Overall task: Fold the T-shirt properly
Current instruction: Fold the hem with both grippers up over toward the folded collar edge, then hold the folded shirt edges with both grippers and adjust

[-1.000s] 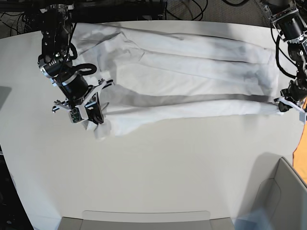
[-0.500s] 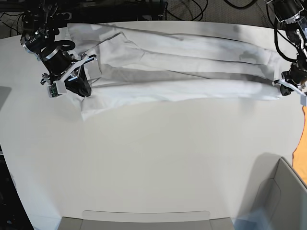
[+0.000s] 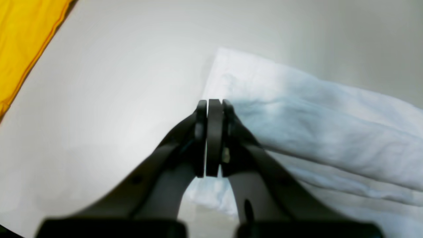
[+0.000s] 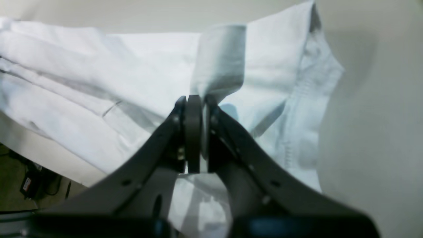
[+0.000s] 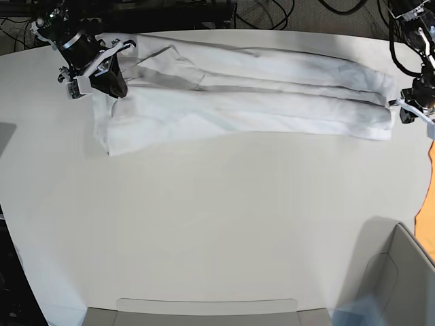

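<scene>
We saw the right hand [image 4: 195, 109] clamped on a fold of the T-shirt [image 5: 245, 102] at one end. The left hand [image 3: 214, 109] was closed beside the other end's edge, holding nothing we could see. Bare table [image 5: 224, 217] lay open on the near side of both.

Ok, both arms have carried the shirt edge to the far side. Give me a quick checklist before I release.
1. Right gripper shut on T-shirt fabric: ok.
2. Left gripper shut; cloth actually pinched: cannot tell.
3. Fold lies as a long band across the table: ok.
4. Near edge even: not ok, it sags lower at the right gripper's end.
5. Orange cloth apart from shirt: ok.
</scene>
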Tool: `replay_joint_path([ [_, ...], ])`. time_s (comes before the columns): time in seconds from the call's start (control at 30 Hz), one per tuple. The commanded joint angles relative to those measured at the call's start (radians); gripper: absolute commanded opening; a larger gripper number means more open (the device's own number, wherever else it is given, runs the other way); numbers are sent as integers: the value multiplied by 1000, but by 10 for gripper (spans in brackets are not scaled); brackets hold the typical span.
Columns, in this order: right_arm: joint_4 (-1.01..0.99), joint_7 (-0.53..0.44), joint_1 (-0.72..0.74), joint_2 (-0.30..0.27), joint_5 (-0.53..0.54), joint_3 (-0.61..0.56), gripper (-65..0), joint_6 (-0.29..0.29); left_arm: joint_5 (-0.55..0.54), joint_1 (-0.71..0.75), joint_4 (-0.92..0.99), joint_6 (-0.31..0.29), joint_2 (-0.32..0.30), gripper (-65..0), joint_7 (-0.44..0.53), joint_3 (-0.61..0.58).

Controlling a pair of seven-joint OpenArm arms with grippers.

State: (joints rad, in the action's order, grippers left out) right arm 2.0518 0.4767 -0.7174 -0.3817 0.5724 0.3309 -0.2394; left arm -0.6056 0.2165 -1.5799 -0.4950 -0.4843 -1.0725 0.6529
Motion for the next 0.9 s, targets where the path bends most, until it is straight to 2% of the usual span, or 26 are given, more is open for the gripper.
replay_joint_path([
  [0.0, 19, -31, -3, -9, 11, 6, -650, -2, -12, 1, -18, -1, -23, -650, 25, 6],
  [0.2, 17, -26, 0, -6, 10, 1, -650, -2, -12, -2, -20, -1, -23, -650, 19, 0],
  [0.3, 17, -25, -3, -6, 10, 0, -650, -2, -12, -1, -20, -1, -23, -553, 27, 3],
  [0.37, 17, -23, -6, -7, 10, -2, -650, -2, -12, 1, -20, -1, -21, -513, 27, 3],
  [0.5, 16, -23, -54, -6, 8, -29, -650, -2, -12, 1, -20, -1, -20, -523, 27, 3],
  [0.77, 11, -23, -109, -1, 5, -86, -650, -1, -12, -6, -20, -1, 23, -528, 27, 2],
  [0.87, 11, -23, -106, 5, -48, -88, -650, 2, -12, -6, -20, -1, 26, -528, 28, -3],
])
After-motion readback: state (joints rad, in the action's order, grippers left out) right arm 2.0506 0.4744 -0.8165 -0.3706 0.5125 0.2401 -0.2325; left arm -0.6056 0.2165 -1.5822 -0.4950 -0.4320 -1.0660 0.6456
